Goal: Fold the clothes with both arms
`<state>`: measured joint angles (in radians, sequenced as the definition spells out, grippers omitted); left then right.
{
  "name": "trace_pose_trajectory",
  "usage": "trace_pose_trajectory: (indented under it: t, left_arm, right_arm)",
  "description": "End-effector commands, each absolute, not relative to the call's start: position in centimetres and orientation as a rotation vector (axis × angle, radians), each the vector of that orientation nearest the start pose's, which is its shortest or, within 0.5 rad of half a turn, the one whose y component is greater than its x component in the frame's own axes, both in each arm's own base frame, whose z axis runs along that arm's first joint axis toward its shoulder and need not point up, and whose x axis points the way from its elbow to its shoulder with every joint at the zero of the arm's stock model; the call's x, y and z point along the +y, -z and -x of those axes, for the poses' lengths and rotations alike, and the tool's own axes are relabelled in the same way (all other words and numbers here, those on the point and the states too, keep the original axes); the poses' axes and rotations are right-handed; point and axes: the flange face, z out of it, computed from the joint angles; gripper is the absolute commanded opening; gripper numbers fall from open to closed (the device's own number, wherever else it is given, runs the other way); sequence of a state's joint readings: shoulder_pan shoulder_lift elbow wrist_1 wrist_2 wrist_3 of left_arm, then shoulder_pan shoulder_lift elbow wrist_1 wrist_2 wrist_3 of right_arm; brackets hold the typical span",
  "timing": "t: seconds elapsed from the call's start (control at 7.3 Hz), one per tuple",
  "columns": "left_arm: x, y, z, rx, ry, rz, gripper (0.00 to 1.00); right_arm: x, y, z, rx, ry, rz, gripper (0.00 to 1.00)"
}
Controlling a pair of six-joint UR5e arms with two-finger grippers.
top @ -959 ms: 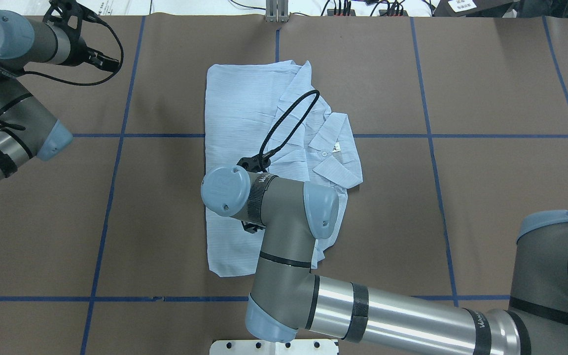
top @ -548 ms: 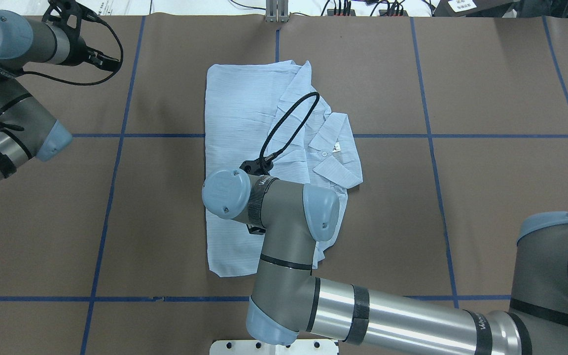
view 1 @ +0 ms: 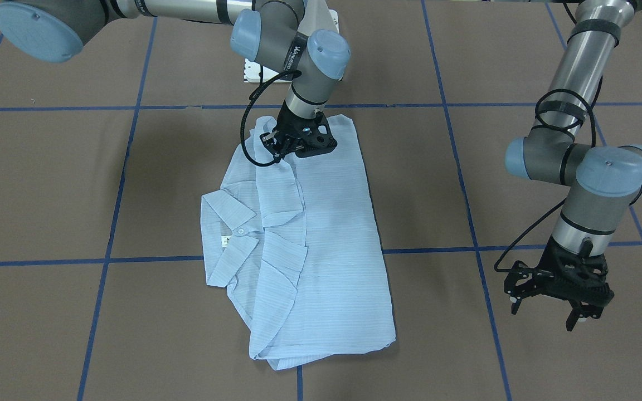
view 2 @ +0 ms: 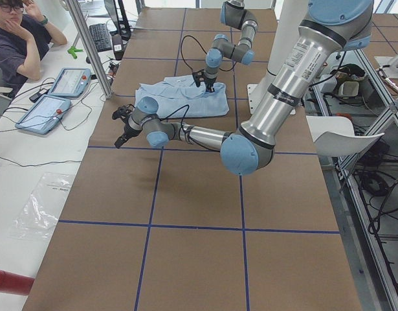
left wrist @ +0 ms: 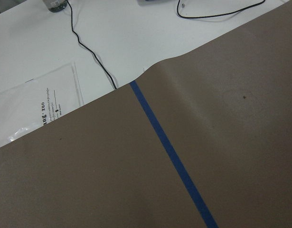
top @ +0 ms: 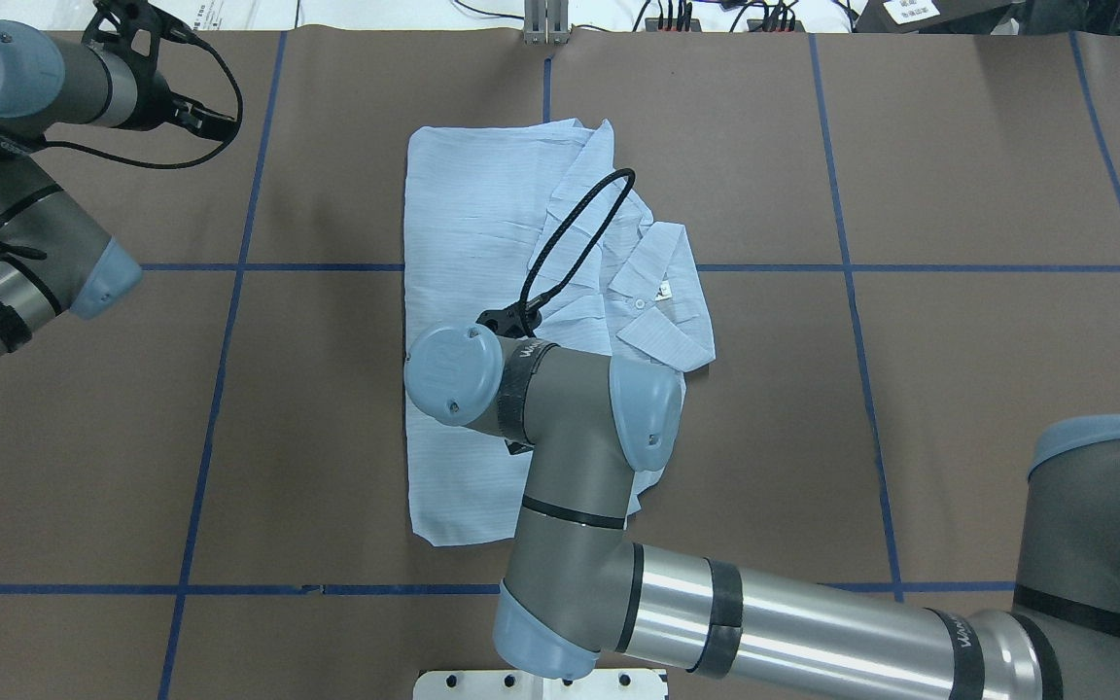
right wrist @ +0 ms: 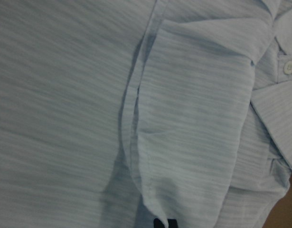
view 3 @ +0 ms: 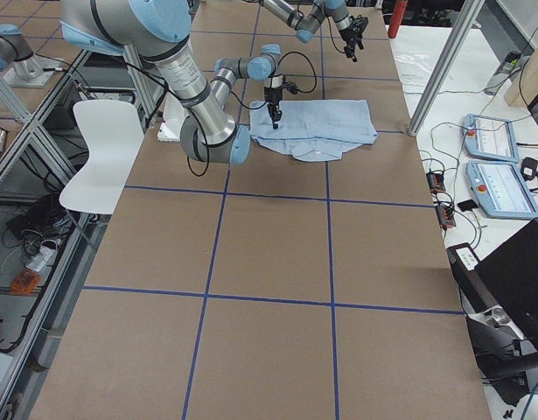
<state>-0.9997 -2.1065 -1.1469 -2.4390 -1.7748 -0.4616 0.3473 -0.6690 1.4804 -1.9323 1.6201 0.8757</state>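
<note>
Silver-grey tubular right arm (top: 793,622) reaches mid-table, wrist bent straight down; its black two-finger right gripper (view 1: 286,149) sits low, fingertips pinched together; silver-grey left arm (view 1: 580,61) stands far left; black left gripper (view 1: 544,313) points down, fingers spread.

Right gripper (view 1: 293,146) on the shirt (view 1: 321,239); left gripper (view 1: 544,312) well apart.

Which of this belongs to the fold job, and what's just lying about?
Job:
shirt
right tool, down at the shirt
left tool, open, off to the side over bare table

Lying about:
tablets
plastic bag
white chair
person at the side desk
</note>
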Motion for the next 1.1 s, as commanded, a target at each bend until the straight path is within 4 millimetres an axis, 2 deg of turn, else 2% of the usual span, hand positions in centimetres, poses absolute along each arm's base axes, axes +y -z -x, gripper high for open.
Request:
trace_pose_trajectory:
  t: [0.0,0.27,0.41,0.55,0.69,0.82,0.96]
  left_arm:
    - [-68.5,-45.4,-30.6,0.649,-0.202,-0.762,1.00]
    - [-68.0,-45.6,-30.5,0.651,-0.202,-0.762,1.00]
    - [-68.0,-45.4,-30.5,0.653,-0.202,-0.766,1.00]
    - [-67.9,-45.3,-30.5,0.654,-0.204,-0.767,1.00]
    - [-67.8,-45.3,-30.7,0.656,-0.206,-0.766,1.00]
    - [-67.7,-45.5,-30.7,0.654,-0.208,-0.763,1.00]
    - [-67.7,-45.7,-30.7,0.653,-0.208,-0.760,1.00]
  right_arm:
    - [-37.9,-21.1,60.4,-0.426,0.345,-0.205,0.00]
    - [-38.1,-25.0,56.1,-0.409,0.328,-0.210,0.00]
    - [-38.2,-27.1,54.5,-0.393,0.316,-0.204,0.17]
    - [-38.1,-28.8,53.8,-0.377,0.295,-0.196,0.90]
    - [-38.1,-28.4,52.5,-0.396,0.253,-0.207,1.00]
    - [-38.9,-26.4,51.0,-0.435,0.222,-0.230,1.00]
    - [-40.8,-24.8,50.0,-0.487,0.187,-0.270,1.00]
